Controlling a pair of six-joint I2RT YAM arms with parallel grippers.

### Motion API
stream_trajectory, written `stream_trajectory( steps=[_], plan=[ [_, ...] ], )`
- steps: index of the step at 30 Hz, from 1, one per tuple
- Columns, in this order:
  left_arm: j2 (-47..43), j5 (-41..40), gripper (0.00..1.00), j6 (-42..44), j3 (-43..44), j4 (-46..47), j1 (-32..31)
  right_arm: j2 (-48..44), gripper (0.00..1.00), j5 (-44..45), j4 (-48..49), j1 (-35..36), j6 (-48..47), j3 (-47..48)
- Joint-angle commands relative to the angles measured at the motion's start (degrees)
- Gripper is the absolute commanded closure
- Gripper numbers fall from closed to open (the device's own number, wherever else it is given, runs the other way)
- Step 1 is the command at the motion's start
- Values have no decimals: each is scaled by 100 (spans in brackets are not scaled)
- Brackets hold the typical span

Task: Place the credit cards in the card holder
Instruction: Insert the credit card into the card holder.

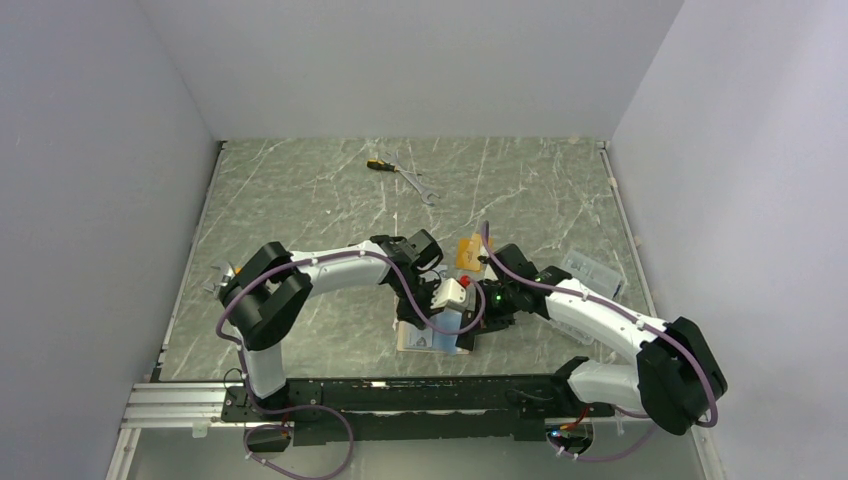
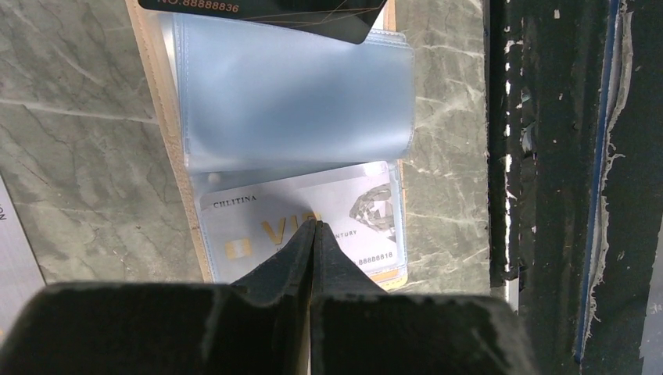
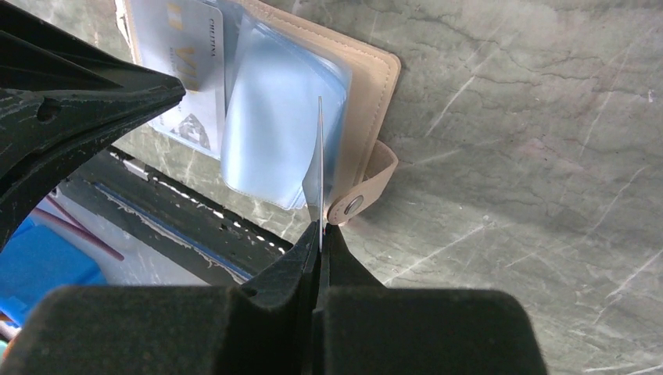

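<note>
Two sets of fingers meet at the open card holder (image 3: 375,78), which lies on the bench (image 3: 508,156) near its front edge. The left fingers (image 2: 297,254) are closed and empty, with tips over the silver card (image 2: 344,195) sleeved inside the holder. The right fingers (image 3: 301,262) clamp the black card (image 2: 313,19) edge-on above the holder.

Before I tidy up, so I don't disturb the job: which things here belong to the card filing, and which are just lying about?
Job in hand:
card holder
silver card, in its sleeve
black card, in the right gripper
orange card

Lying about:
wrench
screwdriver
clear plastic box
</note>
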Motion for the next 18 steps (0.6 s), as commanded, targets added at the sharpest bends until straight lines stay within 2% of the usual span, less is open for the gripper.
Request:
stream_trajectory(
  steps=[1,10,18],
  plan=[
    [-156,184,94,168,38,-105,42,56,100,47,134,54,17,56],
    [-151,853,93,-310,746,-126,139,127,100,-208,591,39,203,-190],
    [-51,1051,92,-153,296,453,-27,170,100,-611,1209,-156,430,-574]
  ],
)
